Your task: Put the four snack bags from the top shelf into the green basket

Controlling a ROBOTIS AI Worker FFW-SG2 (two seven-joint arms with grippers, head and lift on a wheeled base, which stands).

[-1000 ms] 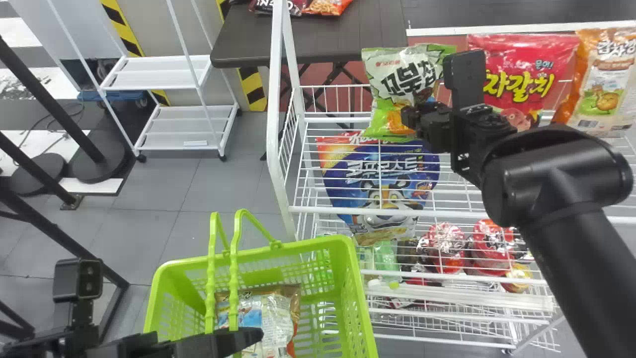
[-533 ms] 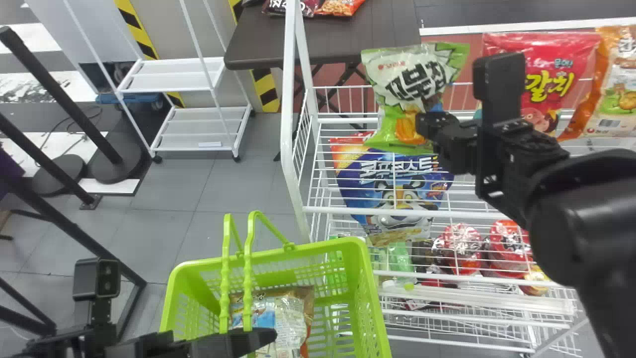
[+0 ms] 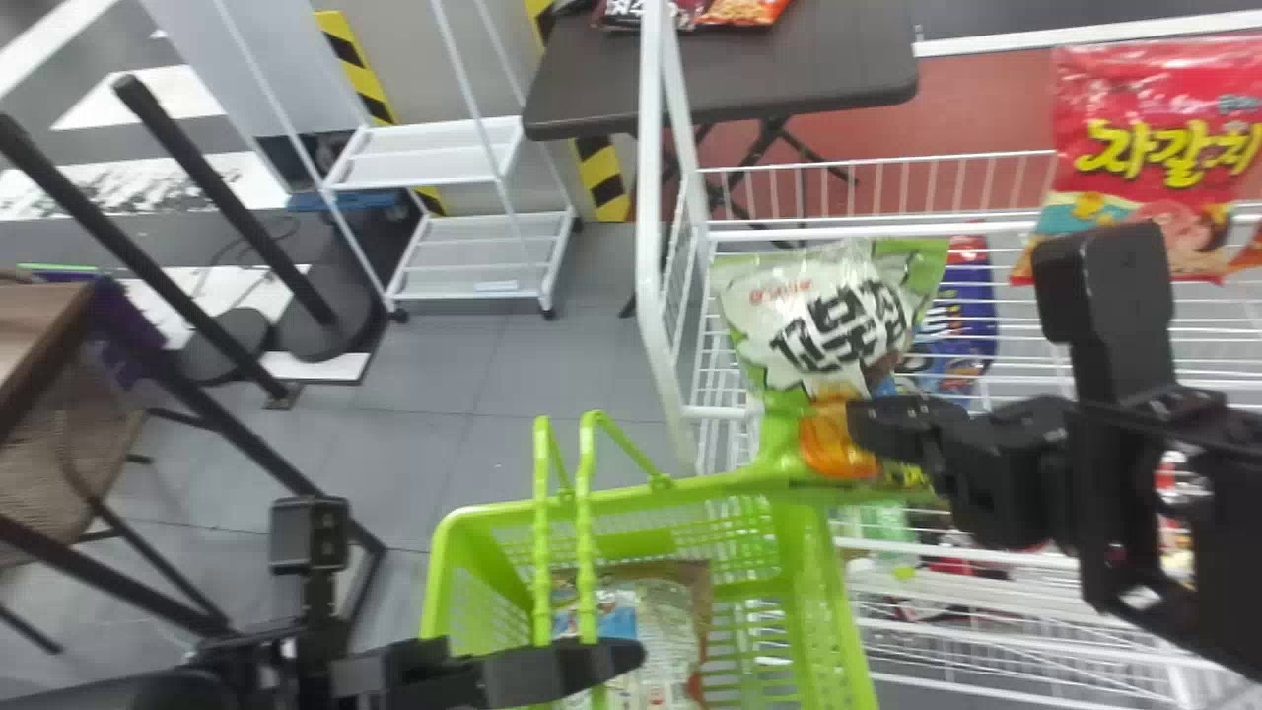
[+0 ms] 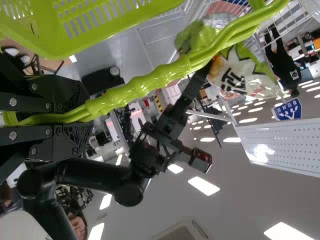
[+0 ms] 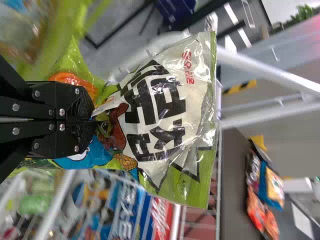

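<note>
In the head view my right gripper [image 3: 873,429] is shut on the green and white snack bag [image 3: 828,320], whose lower end overlaps the back right corner of the green basket [image 3: 843,631]. The right wrist view has my right gripper [image 5: 90,120] pinching the same bag [image 5: 165,120] by its lower part. My left gripper [image 3: 616,656] is at the basket's handles; in the left wrist view that gripper [image 4: 90,112] is closed around them. A brown-edged snack bag [image 3: 656,631] lies inside the basket. The red snack bag [image 3: 1154,148] stands on the top shelf, an orange edge beside it.
The white wire rack [image 3: 649,227] rises behind the basket, with a blue bag [image 3: 956,335] partly behind the held one. A dark table [image 3: 730,84] and a small white shelf unit [image 3: 434,177] stand farther back. Black posts [image 3: 227,197] are at the left.
The green and white bag has come across with my right gripper from the shelf toward the basket's back edge. The whole scene has shifted rightward in the head view. My left gripper keeps the handles.
</note>
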